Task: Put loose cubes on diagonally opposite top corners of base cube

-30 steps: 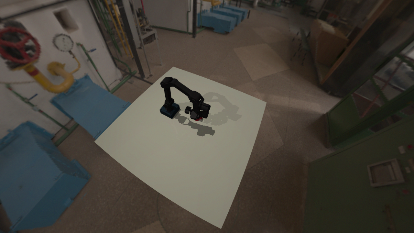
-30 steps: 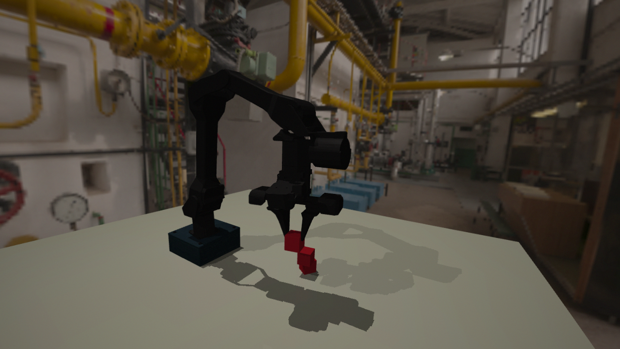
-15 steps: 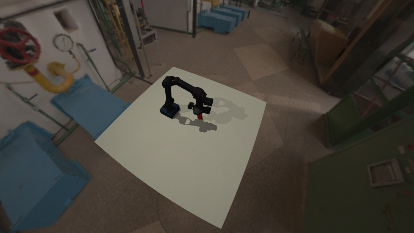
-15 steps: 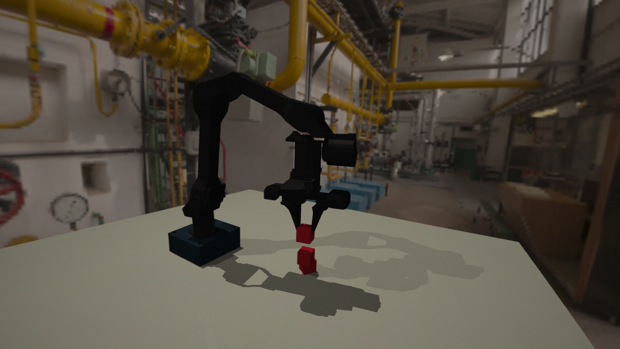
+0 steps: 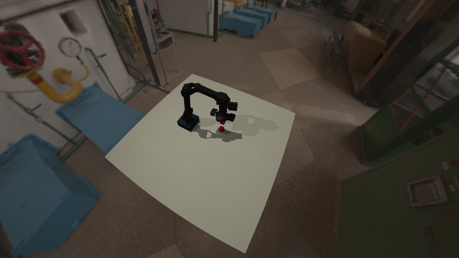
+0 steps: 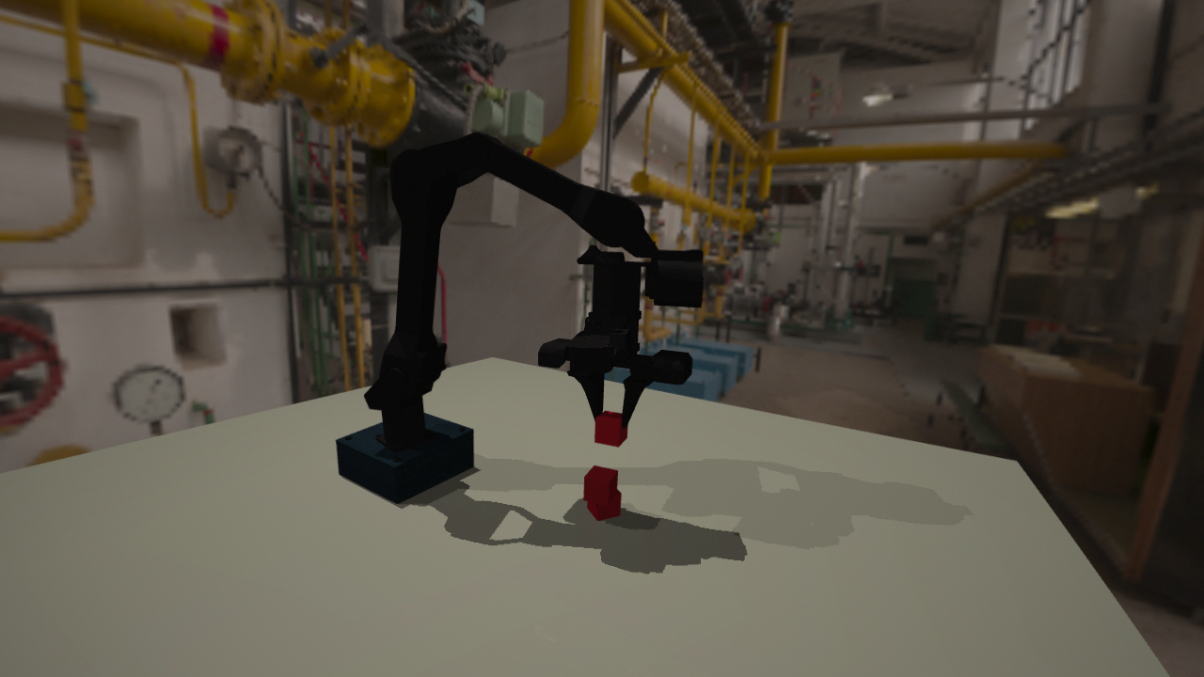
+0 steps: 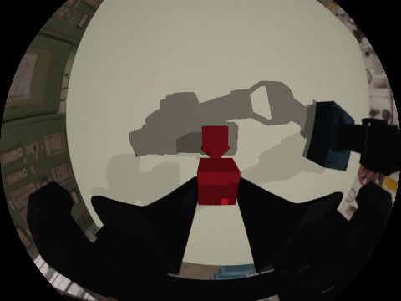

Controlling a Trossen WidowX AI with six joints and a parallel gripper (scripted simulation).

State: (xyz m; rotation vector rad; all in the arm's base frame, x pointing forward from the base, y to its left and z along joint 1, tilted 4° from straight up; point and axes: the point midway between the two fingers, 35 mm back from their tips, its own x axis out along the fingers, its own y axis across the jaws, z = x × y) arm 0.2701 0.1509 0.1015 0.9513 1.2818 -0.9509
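Second red cube held in the air above the stack, its corner of the base cube uncapped

The black gripper [image 5: 222, 121] [image 6: 611, 418] [image 7: 217, 181] pointed down, its jaws partly open, only as wide as the red cube pinched between them. This held cube [image 5: 222, 122] [image 6: 609, 429] [image 7: 218, 188] looked about level, with nothing beneath it touching.

The relation that mattered: the stack lay lower and a little to one side. In the wrist view it appeared just beyond the held cube, and one corner of the base cube [image 6: 606, 509] [image 7: 215, 154] showed on the side facing the jaws. That corner seemed the likely target. The other loose cube [image 5: 221, 129] [image 6: 600, 485] [image 7: 215, 138] sat on top of the base cube, offset toward the opposite side. How exactly it was centered could not be told.

The coming move probably called for a small sideways alignment, then a straight descent, leaving a slim gap between the upper cubes. A brush against the placed cube could have shifted it.

Farther out, the black arm [image 5: 208, 91] [image 6: 420, 277] arched back to its blue pedestal [image 5: 192, 128] [image 6: 361, 480] [image 7: 326, 142] on the pale table [image 5: 192, 179] [image 6: 337, 589] [image 7: 167, 42].
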